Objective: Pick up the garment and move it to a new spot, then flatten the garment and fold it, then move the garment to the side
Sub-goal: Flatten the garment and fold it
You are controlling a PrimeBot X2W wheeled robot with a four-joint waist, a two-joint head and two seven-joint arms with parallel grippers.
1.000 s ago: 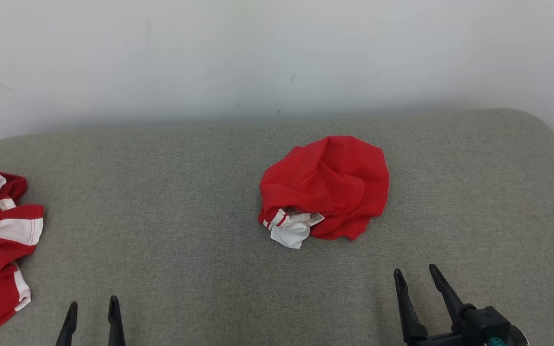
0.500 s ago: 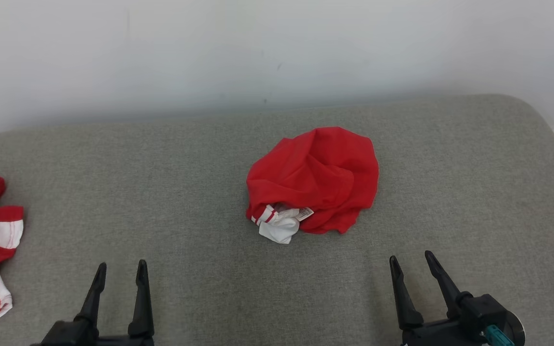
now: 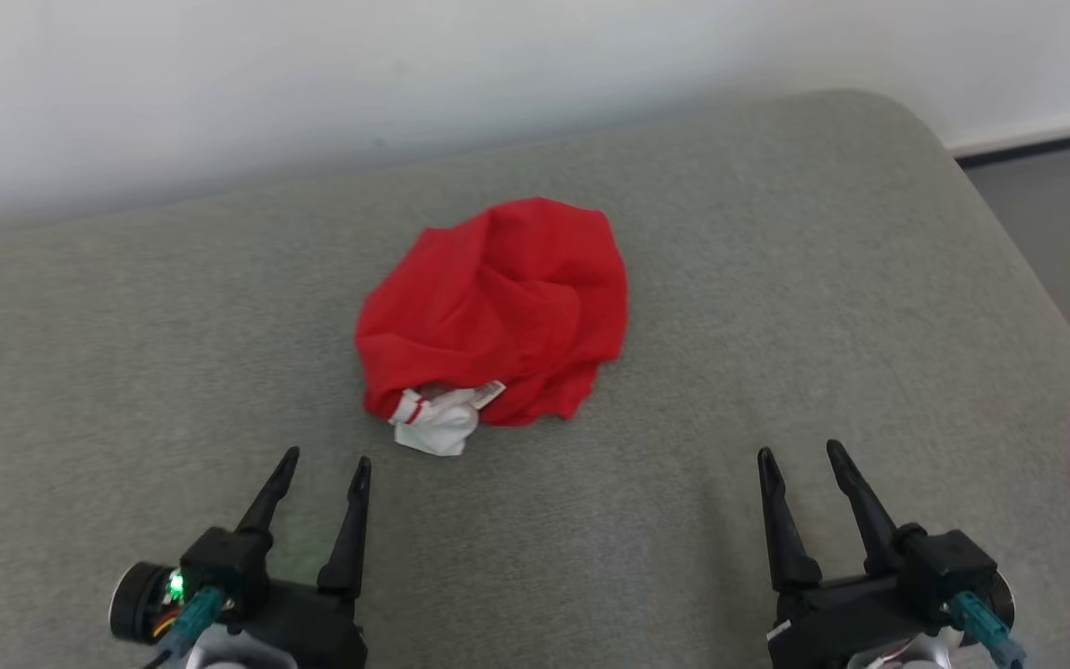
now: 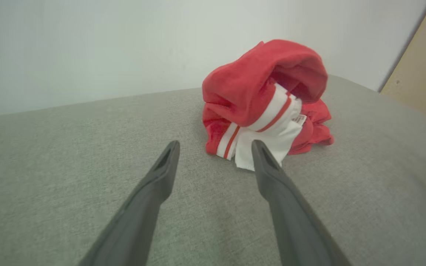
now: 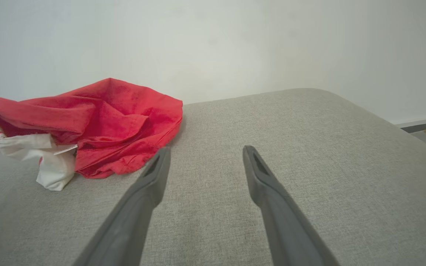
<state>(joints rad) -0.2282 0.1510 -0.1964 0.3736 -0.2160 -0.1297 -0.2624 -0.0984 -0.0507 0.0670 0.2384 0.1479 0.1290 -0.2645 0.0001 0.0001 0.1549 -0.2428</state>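
You have left gripper (image 3: 327, 456) and right gripper (image 3: 799, 450) low in frame, jaws spread, staged to grasp the centred garment (image 3: 498, 307).

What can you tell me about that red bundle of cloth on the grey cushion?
The garment is bright red soft fabric, crumpled into a rounded, creased heap near the middle of the grey padded surface. At its near edge a white panel spills out, with red-and-white stripe trim and a small white label. It rests on the padding alone; the left gripper and right gripper stand open, short of it.
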